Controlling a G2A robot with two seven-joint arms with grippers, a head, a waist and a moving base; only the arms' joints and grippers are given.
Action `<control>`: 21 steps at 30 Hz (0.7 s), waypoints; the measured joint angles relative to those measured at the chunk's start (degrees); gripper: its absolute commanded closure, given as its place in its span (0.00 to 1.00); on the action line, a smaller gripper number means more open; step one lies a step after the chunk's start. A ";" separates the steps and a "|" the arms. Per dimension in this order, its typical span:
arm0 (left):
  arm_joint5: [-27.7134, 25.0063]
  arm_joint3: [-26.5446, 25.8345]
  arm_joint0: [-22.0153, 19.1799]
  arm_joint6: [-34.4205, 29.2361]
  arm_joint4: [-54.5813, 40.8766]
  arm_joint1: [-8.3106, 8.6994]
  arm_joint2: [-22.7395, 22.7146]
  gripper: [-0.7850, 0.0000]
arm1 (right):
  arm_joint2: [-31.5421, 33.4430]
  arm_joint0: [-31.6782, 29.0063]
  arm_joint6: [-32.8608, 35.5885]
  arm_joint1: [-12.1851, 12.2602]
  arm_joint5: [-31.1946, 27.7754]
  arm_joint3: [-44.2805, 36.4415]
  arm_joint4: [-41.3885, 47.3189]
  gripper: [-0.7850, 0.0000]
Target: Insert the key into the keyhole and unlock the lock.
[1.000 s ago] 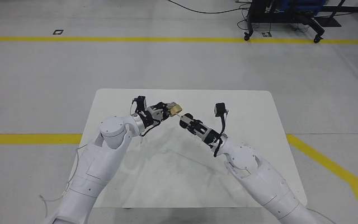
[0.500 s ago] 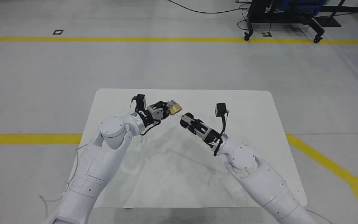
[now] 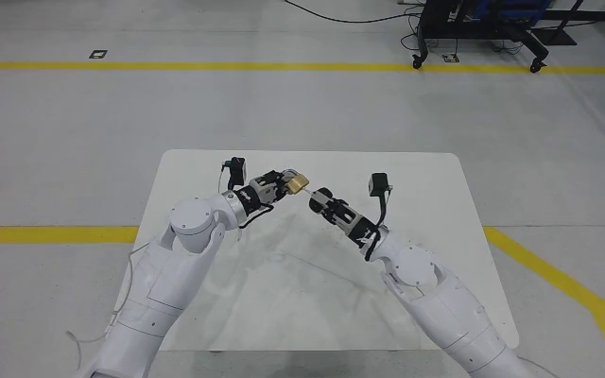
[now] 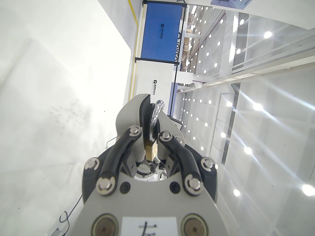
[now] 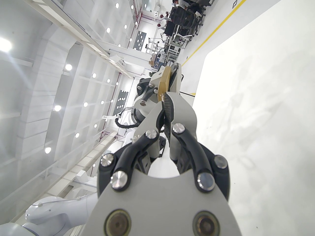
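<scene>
Now that the right gripper (image 3: 313, 195), its fingers (image 5: 183, 114) pinching the key (image 5: 162, 98), has drawn up to the lock (image 3: 297, 180) pinched above the surface (image 3: 425, 189) by the left gripper (image 3: 283, 182), insertion looks begun.

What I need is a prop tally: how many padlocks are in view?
1. The brass padlock is clamped in the left gripper above the table, its free end at the key in the right gripper. Another hidden one seems unlikely.

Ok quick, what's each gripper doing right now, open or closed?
Left gripper: closed on the lock.
Right gripper: closed on the key, whose tip is at the lock.
</scene>
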 measured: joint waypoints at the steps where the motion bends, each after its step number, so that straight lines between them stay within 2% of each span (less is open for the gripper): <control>1: -0.02 0.01 0.01 -0.02 0.01 -0.01 0.00 1.00 | -0.08 0.07 0.00 -0.07 0.15 0.07 -0.17 1.00; 21: -0.41 -0.58 0.33 0.84 1.58 -0.21 0.29 1.00 | -1.33 0.42 2.13 -1.50 0.06 0.50 -0.50 1.00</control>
